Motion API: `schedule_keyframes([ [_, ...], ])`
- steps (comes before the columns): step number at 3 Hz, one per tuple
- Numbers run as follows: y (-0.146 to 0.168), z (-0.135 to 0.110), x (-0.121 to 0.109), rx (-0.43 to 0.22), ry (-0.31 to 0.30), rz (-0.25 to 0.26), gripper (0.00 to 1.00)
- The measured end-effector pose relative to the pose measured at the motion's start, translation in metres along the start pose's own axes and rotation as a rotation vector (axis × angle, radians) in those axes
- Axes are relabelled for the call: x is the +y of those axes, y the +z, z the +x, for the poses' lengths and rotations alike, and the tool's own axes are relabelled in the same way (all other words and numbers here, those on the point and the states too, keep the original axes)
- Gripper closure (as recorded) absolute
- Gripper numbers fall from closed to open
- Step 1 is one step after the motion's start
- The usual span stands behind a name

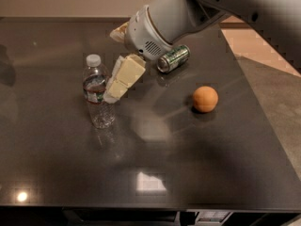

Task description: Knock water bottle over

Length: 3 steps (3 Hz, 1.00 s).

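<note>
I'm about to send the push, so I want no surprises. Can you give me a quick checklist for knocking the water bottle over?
1. Water bottle stands upright, cap on: ok.
2. Gripper is at label height, on the bottle's can-facing side: ok.
3. Gripper already touching the bottle: cannot tell.
4. Table shows nothing on the bottle's far side, where it should fall: ok.
5. Can and orange sit behind the gripper, off the push path: ok.
</note>
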<state>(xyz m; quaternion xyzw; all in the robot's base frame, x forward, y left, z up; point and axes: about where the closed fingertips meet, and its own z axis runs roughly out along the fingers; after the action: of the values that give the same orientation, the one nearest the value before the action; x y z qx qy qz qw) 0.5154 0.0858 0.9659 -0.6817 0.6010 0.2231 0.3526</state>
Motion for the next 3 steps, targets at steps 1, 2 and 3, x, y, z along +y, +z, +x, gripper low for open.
schedule_keyframes([
  [1,0.016,-0.005,0.01,-0.001,-0.016,-0.039,0.0],
  [2,0.028,-0.01,0.018,0.0,-0.028,-0.073,0.0],
  [3,0.037,-0.011,0.022,-0.001,-0.019,-0.095,0.17],
])
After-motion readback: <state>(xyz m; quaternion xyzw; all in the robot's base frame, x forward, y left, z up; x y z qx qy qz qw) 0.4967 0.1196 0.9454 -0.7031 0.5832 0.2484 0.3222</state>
